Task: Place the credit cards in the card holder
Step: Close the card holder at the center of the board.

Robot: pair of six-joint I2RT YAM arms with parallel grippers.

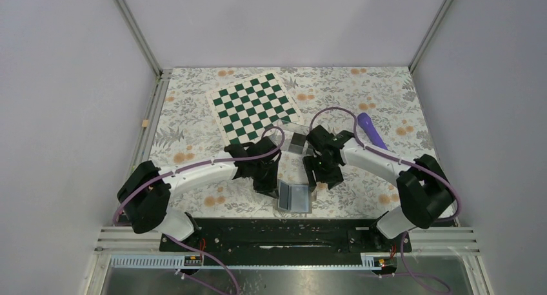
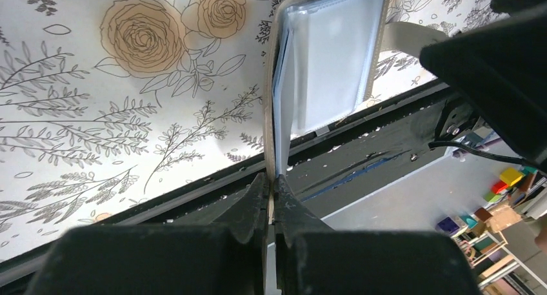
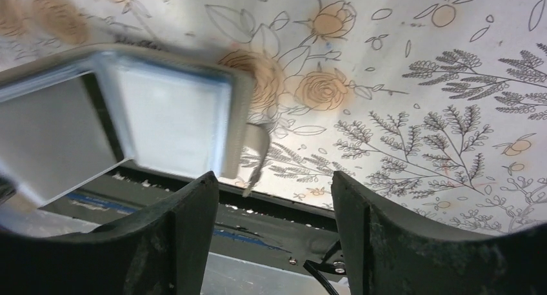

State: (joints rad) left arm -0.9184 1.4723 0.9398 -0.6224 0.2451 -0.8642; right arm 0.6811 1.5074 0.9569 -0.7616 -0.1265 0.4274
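Note:
The taupe wallet (image 1: 294, 197) lies open near the table's front edge, showing its light-blue inside. My left gripper (image 1: 276, 189) is shut on the wallet's left flap and holds that flap on edge; in the left wrist view the flap (image 2: 322, 56) runs straight up from the closed fingertips of the left gripper (image 2: 271, 179). My right gripper (image 1: 318, 181) hangs open and empty just right of the wallet; in the right wrist view the right gripper (image 3: 274, 179) has the wallet (image 3: 161, 124) to its upper left, blurred. The clear card holder (image 1: 296, 140) stands behind the wallet. No black card shows clearly.
A green-and-white chessboard mat (image 1: 255, 104) lies at the back centre. A purple object (image 1: 371, 130) lies at the right behind my right arm. The black base rail (image 1: 290, 230) runs right along the near table edge, close under the wallet.

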